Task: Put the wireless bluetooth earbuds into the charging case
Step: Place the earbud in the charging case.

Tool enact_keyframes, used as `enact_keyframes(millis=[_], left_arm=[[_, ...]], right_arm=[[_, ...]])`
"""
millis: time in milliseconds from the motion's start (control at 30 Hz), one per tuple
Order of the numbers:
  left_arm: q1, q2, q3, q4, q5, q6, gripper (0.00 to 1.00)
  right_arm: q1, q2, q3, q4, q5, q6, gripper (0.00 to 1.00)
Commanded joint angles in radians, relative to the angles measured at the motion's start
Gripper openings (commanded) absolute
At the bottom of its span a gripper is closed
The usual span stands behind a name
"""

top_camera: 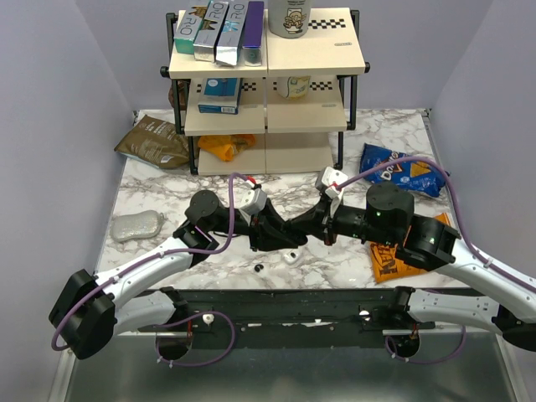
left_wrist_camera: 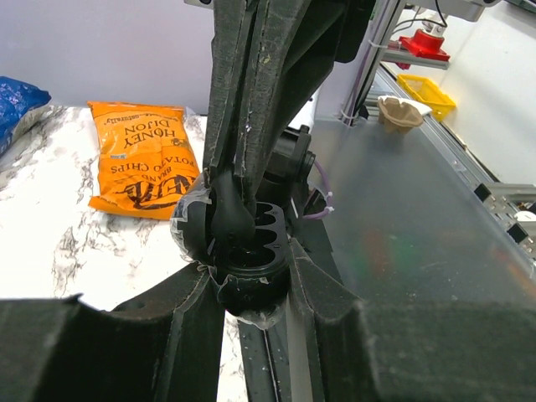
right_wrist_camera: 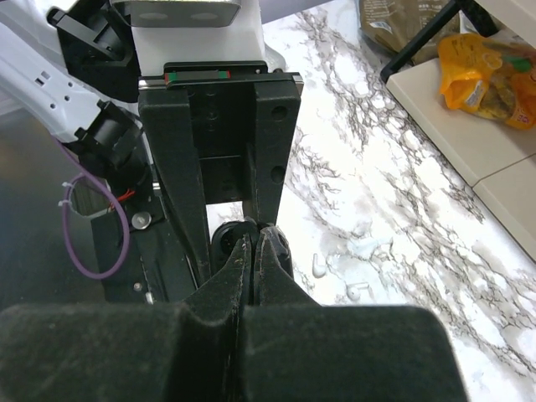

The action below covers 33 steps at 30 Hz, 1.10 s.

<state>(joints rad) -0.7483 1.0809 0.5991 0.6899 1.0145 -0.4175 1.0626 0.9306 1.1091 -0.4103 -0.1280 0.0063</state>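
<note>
Left jaws clamp the charging case (left_wrist_camera: pixel 260 234) above the bench; right jaws, closed, perhaps pinching an earbud, point into it.

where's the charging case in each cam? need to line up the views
Top external: charging case near frame centre, between left pincer and right pincer tips; black on black, barely separable.
Left wrist: lower centre, clamped in the left pincer, right pincer tip on it from above.
Right wrist: centre, just beyond the shut right pincer tips.
Shared landmark: marble tabletop; orange chip bag near the blue bag in top and left wrist only.
</note>
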Motion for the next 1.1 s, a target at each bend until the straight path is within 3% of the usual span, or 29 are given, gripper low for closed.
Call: enact_keyframes(millis=[0,1067], left_arm=[[-0.005,-0.019,0.014,0.019,0.001,0.028,0.00],[-0.006,-0.059,0.013,-0.020,-0.067,0.069,0.00]], right_arm=[[0.019,0.002,-0.015,0.019,0.030,-0.011,0.01],[0.059,-0.024,-0.048,0.021,0.122,0.018,0.01]])
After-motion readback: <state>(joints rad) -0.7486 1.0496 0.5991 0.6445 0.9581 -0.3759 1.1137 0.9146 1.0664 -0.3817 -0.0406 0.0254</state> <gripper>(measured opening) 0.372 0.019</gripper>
